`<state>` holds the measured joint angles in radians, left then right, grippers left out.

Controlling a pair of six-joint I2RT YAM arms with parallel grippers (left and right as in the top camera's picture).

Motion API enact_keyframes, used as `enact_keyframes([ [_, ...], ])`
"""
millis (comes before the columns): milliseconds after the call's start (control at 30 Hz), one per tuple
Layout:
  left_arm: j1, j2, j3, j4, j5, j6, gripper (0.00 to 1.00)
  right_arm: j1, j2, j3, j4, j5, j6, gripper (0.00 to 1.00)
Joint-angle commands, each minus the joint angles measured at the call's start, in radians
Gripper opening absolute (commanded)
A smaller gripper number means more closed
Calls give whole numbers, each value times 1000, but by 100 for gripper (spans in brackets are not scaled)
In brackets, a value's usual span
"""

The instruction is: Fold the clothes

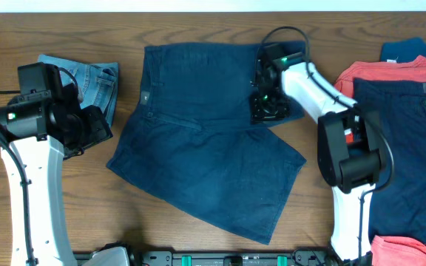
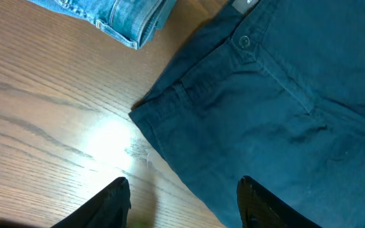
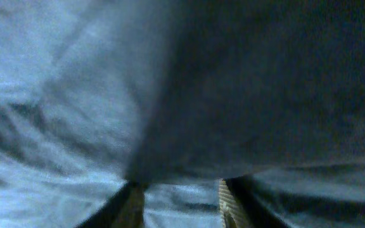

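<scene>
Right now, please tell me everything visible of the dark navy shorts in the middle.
The dark navy shorts look like woven cotton, creased. They lie spread on the table, waistband to the left, legs pointing right. A button and a pale label show at the waistband. The right gripper rests on the upper right part; whether it grips is unclear.

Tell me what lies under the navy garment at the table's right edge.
Coral-red cloth sticks out from under the navy garment at its far edge. How far it runs beneath is covered.
</scene>
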<state>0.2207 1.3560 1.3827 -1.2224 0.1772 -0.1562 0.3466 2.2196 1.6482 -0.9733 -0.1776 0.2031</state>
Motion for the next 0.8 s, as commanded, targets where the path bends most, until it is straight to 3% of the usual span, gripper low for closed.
enact_keyframes([
  [0, 3, -3, 16, 0, -1, 6, 56, 21, 2, -86, 35, 281, 88, 10],
  [67, 3, -3, 16, 1, -1, 6, 56, 10, 2, -113, 47, 382, 117, 1],
  [233, 2, -3, 16, 0, -1, 6, 56, -84, 2, -88, 100, 566, 126, 1],
  [367, 2, -3, 15, 1, -1, 6, 56, -160, 2, -32, 207, 486, 53, 1],
  [400, 3, -3, 15, 1, -1, 6, 56, -174, 2, -14, 235, 431, 6, 4],
  [500, 2, -3, 14, 0, 0, 6, 56, -201, -1, 55, 233, 280, -111, 36],
  [533, 2, -3, 13, 0, 8, 6, 57, -206, -4, 85, 206, 253, -115, 42],
  [633, 2, -3, -6, 1, 29, 6, 62, -219, -19, 188, 95, 158, -116, 49],
  [767, 2, -3, -73, 1, 48, 6, 64, -228, -55, 281, -45, 70, -115, 52],
])
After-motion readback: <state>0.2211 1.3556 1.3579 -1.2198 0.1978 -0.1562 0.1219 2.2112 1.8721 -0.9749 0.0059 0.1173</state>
